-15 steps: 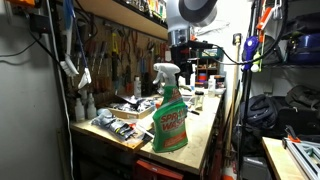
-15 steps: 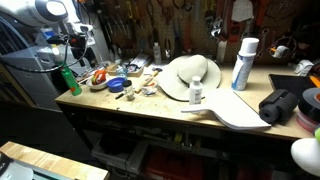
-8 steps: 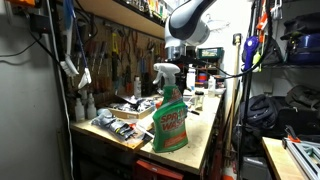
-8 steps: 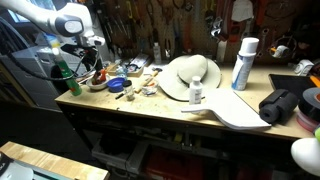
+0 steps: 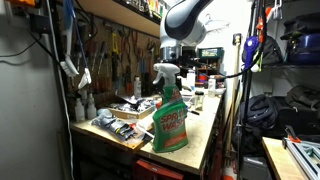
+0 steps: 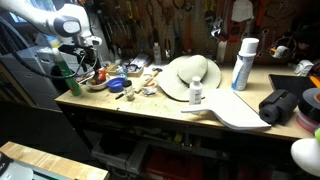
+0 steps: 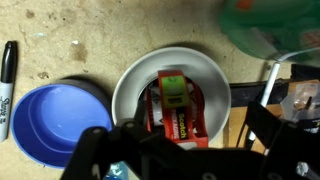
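In the wrist view a red Scotch tape dispenser with a green label lies in a grey bowl. My gripper hangs open just above it, with one dark finger on each side of the dispenser. A blue bowl sits beside the grey one, and a black marker lies at the left edge. A green spray bottle stands close by. In an exterior view the gripper is low over the grey bowl at the bench end, next to the green bottle.
In an exterior view a white hat, a small white bottle, a white spray can, a white board and a black roll crowd the bench. Tools hang on the back wall. The green bottle blocks the other exterior view.
The arm came down from above and moved over the bowls at the bench end. In the last half second it has barely moved.
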Controlling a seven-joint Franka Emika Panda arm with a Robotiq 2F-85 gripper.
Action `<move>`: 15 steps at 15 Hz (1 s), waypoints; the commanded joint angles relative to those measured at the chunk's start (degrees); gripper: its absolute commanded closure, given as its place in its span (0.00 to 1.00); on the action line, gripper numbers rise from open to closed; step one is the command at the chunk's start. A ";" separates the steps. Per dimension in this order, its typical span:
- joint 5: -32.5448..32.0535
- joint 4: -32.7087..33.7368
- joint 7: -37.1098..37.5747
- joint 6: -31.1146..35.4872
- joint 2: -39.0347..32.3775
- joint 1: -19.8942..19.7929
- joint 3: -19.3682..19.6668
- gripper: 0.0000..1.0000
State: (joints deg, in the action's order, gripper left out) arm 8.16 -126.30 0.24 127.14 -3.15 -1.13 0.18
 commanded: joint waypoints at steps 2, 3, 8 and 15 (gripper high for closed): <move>-4.72 0.41 2.54 1.15 -1.69 0.87 -0.09 0.00; -5.40 0.59 2.70 1.36 -2.08 0.88 -0.03 0.00; -6.21 1.90 2.42 2.13 -4.41 0.86 -0.03 0.00; -7.36 3.81 3.03 3.40 -7.21 1.02 0.17 0.15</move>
State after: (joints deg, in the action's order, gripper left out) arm 2.57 -123.26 1.71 129.40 -8.84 -0.59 0.06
